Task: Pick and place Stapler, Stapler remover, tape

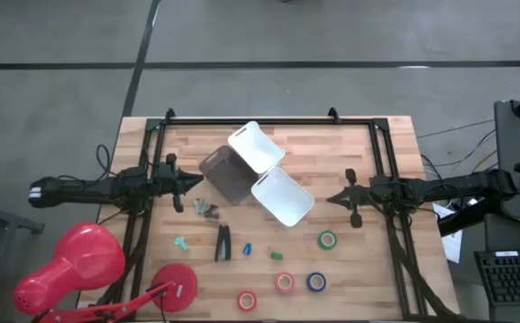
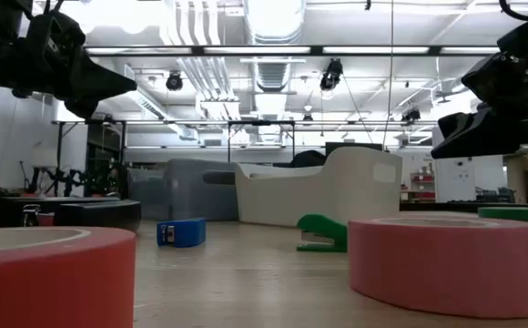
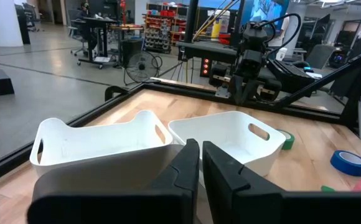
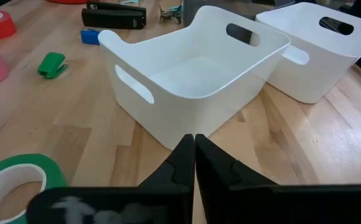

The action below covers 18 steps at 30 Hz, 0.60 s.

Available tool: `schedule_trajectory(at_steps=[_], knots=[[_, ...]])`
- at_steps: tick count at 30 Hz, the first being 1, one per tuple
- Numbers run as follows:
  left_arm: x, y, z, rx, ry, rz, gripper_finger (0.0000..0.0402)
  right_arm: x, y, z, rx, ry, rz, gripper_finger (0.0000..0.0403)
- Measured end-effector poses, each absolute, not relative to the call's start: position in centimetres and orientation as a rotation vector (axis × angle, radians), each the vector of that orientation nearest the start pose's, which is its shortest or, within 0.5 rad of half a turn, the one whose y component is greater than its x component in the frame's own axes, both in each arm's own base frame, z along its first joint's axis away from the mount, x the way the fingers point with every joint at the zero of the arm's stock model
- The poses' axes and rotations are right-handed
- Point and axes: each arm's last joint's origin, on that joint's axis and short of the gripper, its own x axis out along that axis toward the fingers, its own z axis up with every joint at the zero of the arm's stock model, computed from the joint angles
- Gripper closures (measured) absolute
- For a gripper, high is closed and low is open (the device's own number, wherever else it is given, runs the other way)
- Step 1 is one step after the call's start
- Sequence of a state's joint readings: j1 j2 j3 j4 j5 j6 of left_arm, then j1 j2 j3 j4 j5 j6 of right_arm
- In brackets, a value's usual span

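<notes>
3 bins (image 1: 282,197) hold nothing visible.

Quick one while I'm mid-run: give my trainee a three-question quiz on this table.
1. True or false: the stapler already lies inside a white bin.
2. How many tape rolls lie on the table? A) two B) four C) six
3. Fill in: the left gripper and right gripper each hover with fingers ____.

Key: 1 false, it lies on the bare table. 2 B: green, blue, pink, red. 3 shut.
</notes>
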<state>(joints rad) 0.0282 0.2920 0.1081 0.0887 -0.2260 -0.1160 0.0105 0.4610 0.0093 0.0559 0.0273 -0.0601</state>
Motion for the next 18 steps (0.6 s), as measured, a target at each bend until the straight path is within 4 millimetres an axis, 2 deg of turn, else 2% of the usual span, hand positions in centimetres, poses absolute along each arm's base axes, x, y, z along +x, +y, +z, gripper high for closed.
schedule_trajectory(at_steps=[16, 18], knots=[[11.43, 0.97, 18.46, -0.106, 0.08, 0.259, 0.0376, 11.97, 0.05, 13.16, -0.064, 0.387, -0.005, 0.0394], [11.43, 0.97, 18.46, -0.106, 0.08, 0.259, 0.0376, 12.05, 0.06, 13.36, -0.007, 0.364, -0.014, 0.0394]])
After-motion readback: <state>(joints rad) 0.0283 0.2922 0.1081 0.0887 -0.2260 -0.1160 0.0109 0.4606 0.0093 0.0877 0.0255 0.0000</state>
